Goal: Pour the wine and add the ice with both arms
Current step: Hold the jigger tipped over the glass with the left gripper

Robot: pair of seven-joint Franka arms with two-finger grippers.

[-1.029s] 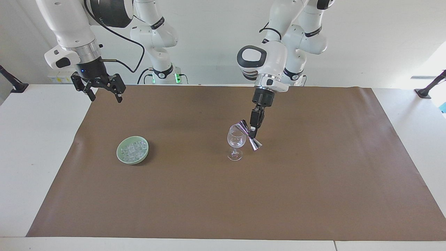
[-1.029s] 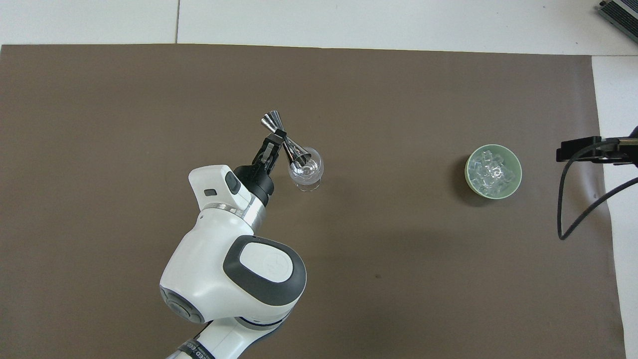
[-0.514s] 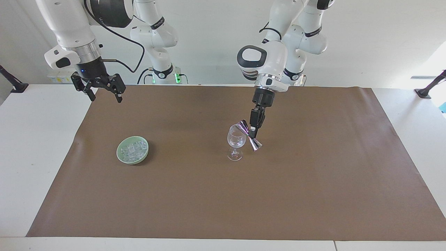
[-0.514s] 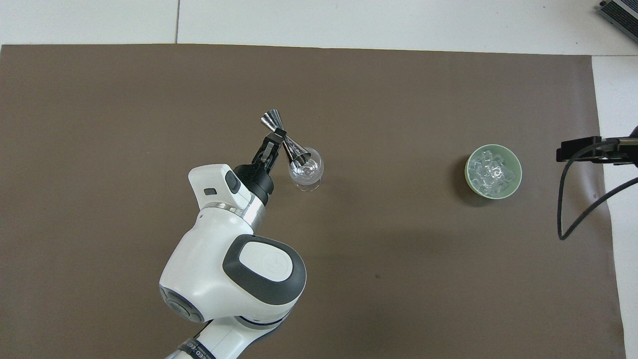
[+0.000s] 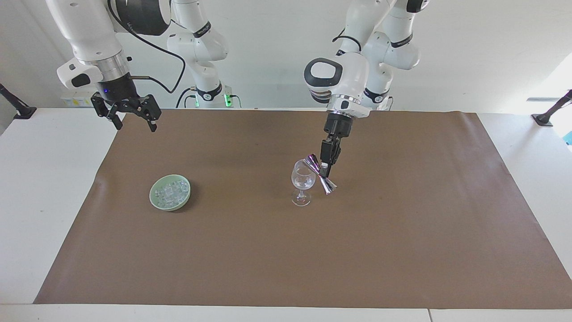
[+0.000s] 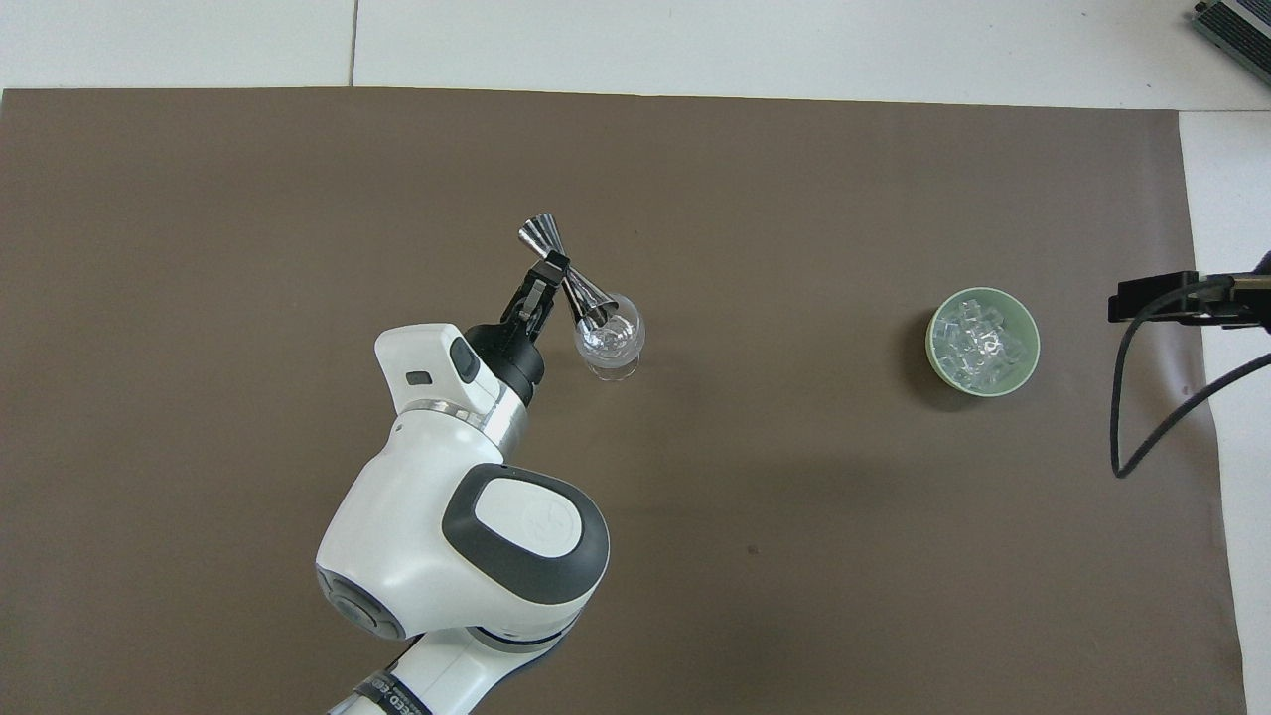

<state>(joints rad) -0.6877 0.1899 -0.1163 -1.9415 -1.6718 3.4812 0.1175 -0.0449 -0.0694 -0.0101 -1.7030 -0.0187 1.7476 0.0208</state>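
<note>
My left gripper [image 5: 327,169] is clamped on the waist of a silver double-cone jigger [image 5: 320,174], tipped so its upper cup leans over the rim of the wine glass [image 5: 303,181] standing mid-mat. My right gripper [image 5: 132,118] hangs with its 2 fingers spread wide and nothing between them, over the mat's edge at its own end, waiting. The ice [image 6: 981,341] lies heaped in the green bowl [image 6: 1029,363] toward that end.
</note>
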